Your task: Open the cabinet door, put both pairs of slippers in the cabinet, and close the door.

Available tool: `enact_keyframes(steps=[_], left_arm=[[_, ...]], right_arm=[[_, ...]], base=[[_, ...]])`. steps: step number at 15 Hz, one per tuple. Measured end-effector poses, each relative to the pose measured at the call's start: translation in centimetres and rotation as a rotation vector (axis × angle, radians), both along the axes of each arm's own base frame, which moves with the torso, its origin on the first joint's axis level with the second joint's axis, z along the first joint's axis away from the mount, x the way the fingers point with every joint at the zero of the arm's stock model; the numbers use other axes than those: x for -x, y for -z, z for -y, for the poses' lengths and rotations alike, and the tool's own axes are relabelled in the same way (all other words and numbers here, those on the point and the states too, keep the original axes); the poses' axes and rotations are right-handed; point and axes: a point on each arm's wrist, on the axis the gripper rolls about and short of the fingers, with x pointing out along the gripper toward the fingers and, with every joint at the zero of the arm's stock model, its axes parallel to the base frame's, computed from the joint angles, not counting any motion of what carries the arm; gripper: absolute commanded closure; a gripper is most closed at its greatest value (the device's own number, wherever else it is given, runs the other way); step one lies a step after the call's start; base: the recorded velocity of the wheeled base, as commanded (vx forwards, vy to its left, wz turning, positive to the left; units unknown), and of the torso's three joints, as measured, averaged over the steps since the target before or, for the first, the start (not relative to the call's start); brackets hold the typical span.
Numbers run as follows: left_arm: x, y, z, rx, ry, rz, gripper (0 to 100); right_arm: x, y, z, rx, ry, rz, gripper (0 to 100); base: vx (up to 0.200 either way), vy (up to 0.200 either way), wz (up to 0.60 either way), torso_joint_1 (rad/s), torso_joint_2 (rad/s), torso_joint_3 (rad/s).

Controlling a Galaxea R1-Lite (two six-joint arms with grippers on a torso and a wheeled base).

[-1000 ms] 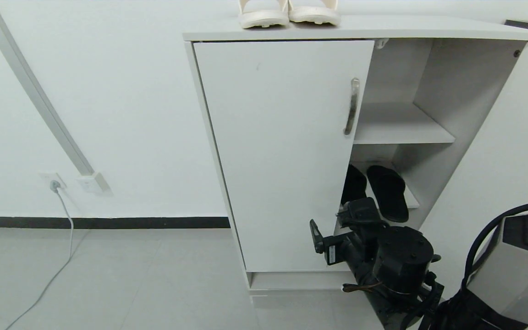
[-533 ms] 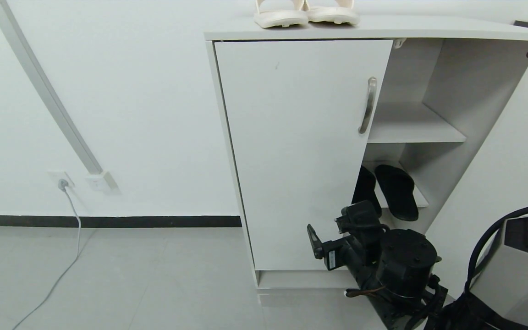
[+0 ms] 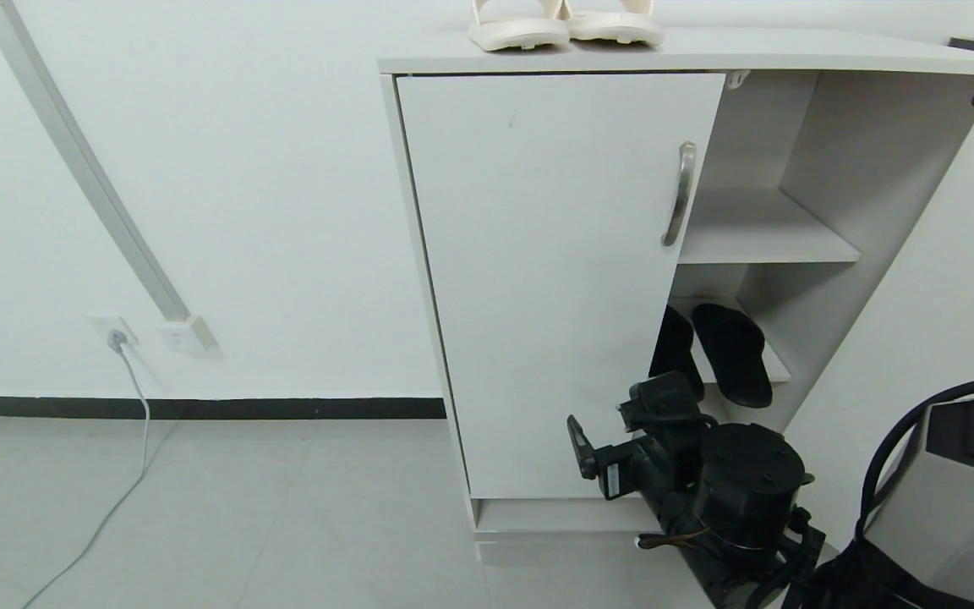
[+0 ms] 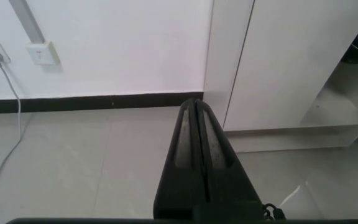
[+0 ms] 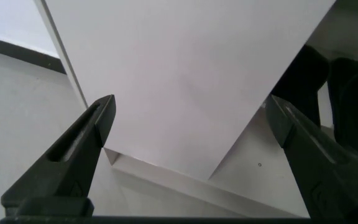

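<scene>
With the flat black rubber slippers (image 3: 728, 351) already on the tall white panel cabinet's (image 3: 834, 161) lower shelf, the empty, wide-spread right gripper (image 5: 190, 107), low before the shut door (image 3: 555, 279), is best drawn clear and raised to the cream moulded slippers (image 3: 566, 27) atop the cabinet.

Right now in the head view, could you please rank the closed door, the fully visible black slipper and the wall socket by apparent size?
1. closed door
2. black slipper
3. wall socket, though it sits farther back.

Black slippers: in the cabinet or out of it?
In. The black slippers lie side by side on the lower shelf of the cabinet, behind its open right-hand door.
</scene>
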Motion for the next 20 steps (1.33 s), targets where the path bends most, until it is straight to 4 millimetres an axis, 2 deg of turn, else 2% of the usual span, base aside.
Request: enact_keyframes(steps=[4,8,20], left_arm=[[0.0,0.02,0.0,0.0,0.0,-0.002,100],[0.0,-0.01,0.0,0.0,-0.001,0.0,100],[0.0,0.0,0.0,0.0,-0.001,0.0,100]], right_arm=[[0.05,0.09,-0.04,0.005,-0.002,-0.001,0],[0.12,0.17,-0.11,0.008,-0.005,-0.003,0],[0.18,0.23,-0.14,0.009,-0.007,-0.005,0]], base=[[0.0,0.0,0.0,0.006,-0.17,-0.273],[0.0,0.0,0.0,0.055,-0.52,-0.365],[0.0,0.0,0.0,0.148,-0.48,-0.327]])
